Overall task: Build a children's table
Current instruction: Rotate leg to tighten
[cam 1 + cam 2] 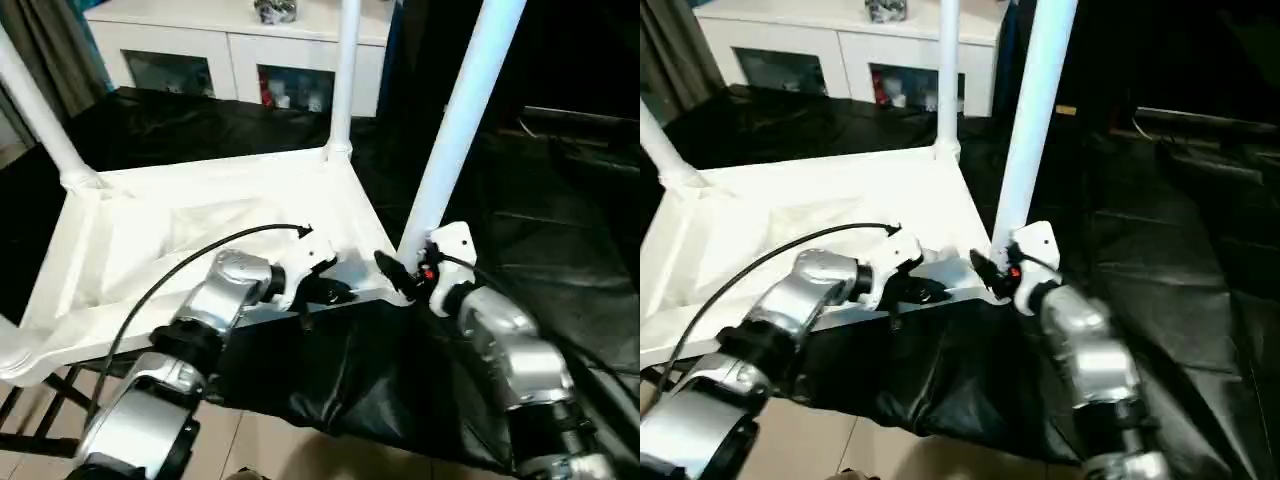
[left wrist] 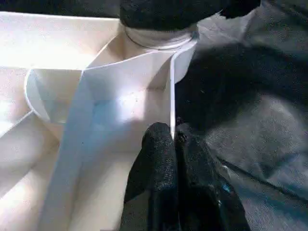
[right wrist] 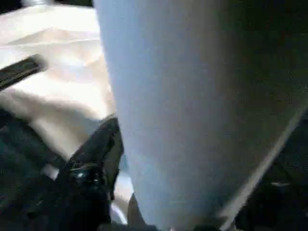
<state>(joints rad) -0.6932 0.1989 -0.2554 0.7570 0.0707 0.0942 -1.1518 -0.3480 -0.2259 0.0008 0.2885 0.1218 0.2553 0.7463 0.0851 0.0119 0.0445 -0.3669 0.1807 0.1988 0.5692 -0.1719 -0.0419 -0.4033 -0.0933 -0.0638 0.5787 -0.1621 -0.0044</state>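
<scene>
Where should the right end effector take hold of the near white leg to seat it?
Low on the near leg, just above the corner socket, coming in level from the robot's side. It is a smooth round shaft, standing tilted, and a low grip probably steadies it best.

A white cabinet (image 1: pixel 245 55) with glass doors stands at the back. Black cloth (image 1: pixel 560 250) covers the work table. Grey curtain (image 1: pixel 50 50) hangs beside it.

Premises read as a domestic room put to use as a robot test area. Evidence: a white cabinet (image 1: pixel 240 45) with glass doors stands against the far wall, small items behind the glass and an object on top (too blurred to identify); a grey curtain (image 1: pixel 50 50) hangs beside it; pale floor (image 1: pixel 270 440); black sheeting (image 1: pixel 560 230) drapes the work table.
</scene>
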